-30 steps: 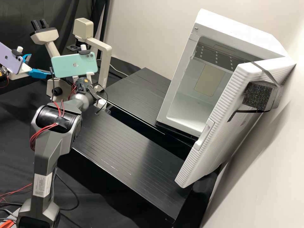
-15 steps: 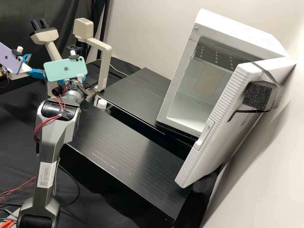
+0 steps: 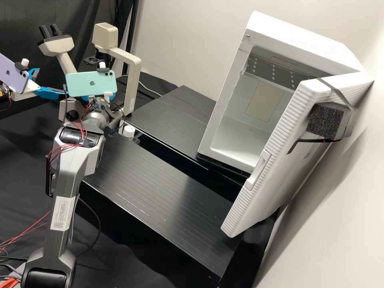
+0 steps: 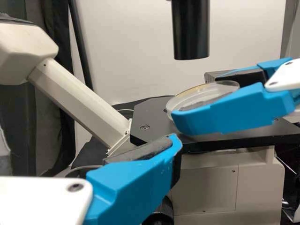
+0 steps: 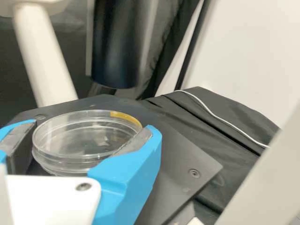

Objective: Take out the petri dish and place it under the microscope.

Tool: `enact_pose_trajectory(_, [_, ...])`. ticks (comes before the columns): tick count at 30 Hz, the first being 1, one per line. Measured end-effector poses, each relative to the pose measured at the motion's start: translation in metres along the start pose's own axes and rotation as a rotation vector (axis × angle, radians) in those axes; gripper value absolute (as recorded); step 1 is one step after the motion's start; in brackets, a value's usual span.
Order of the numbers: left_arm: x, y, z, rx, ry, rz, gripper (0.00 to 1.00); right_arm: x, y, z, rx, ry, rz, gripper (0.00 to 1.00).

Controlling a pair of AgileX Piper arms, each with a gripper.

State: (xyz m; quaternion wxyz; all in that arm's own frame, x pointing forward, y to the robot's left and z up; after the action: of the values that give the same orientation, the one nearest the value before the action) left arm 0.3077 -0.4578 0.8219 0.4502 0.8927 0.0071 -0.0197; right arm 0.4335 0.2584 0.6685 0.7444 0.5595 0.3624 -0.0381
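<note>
Petri dish glossy — plastic, seemingly; microscope stage smooth, matt — door ribbed.

High view: the mint phone obscures much of the right gripper and part of the microscope. The left edge cuts off the left arm. Left wrist view: a blue finger covers part of the petri dish. Right wrist view: the black tube is blurred and cut off above; dish-to-stage contact appears concealed.
</note>
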Motion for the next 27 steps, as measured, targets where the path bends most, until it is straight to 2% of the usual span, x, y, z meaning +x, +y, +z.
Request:
enact_pose_trajectory(6, [0.000,0.000,0.000,0.000,0.000,0.000,1.00,0.008,0.004,0.010,0.047,-0.028,0.024,0.00])
enact_pose_trajectory(27, [0.000,0.000,0.000,0.000,0.000,0.000,1.00,0.013,0.003,0.010,0.049,-0.024,0.027,0.00])
